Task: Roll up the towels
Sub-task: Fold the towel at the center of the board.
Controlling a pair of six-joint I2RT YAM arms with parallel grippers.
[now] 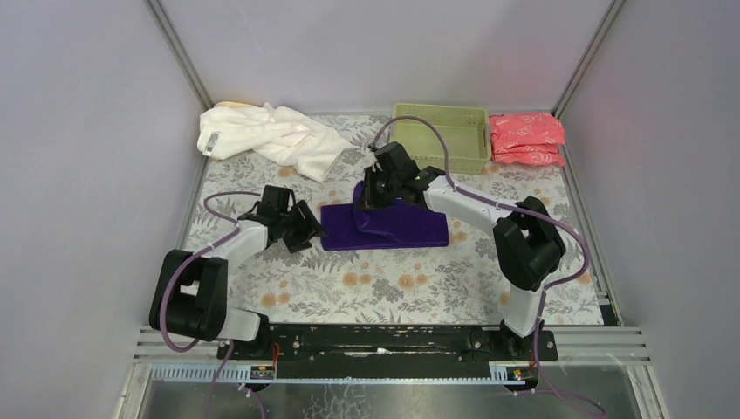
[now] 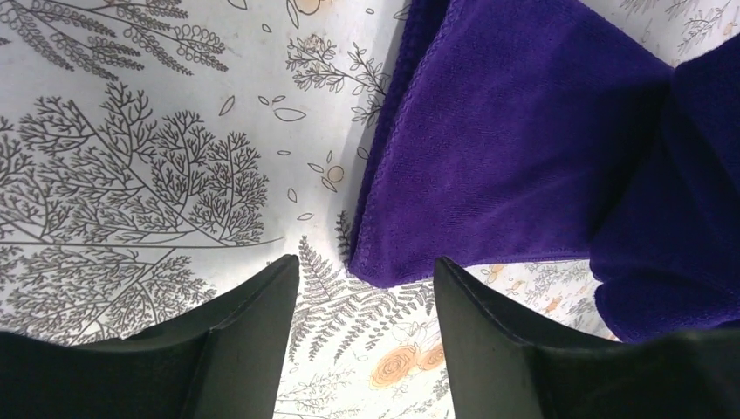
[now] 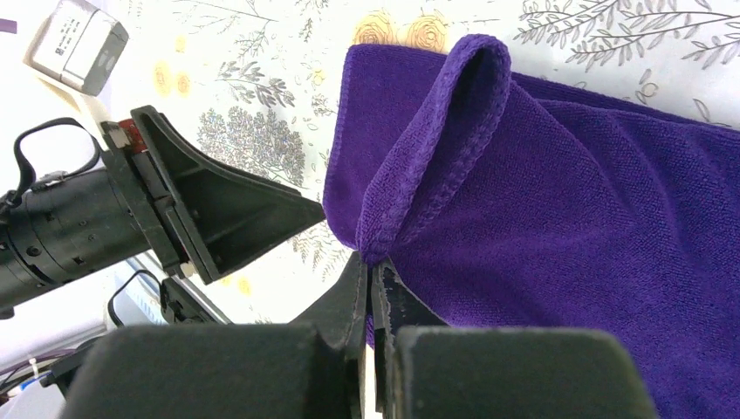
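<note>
Floral-printed cloth covers the counter (image 1: 393,288), which is boxed in by plain pale walls. Closest to the near edge, the left claw (image 1: 307,231) sits low over the print, released, with a clear gap between its two black fingers and nothing in that gap. A corner of the dark purple towel (image 1: 410,229) lies just off its fingertips. That towel rests mid-counter, mostly flat, its left part doubled over. Above that doubled part the right claw (image 1: 373,194) is clenched on the towel's stitched hem, and from the right wrist view the pinched edge arches up in a loop over the flat cloth below.

Farther back, the white towel (image 1: 270,135) lies crumpled in the far left corner, and a strip of the pale yellow towel (image 1: 231,106) shows at its far edge. Along the back wall, right of the middle, stands the light green basket (image 1: 454,161). The pink-red packets (image 1: 526,138) are stacked just beside it on the right.
</note>
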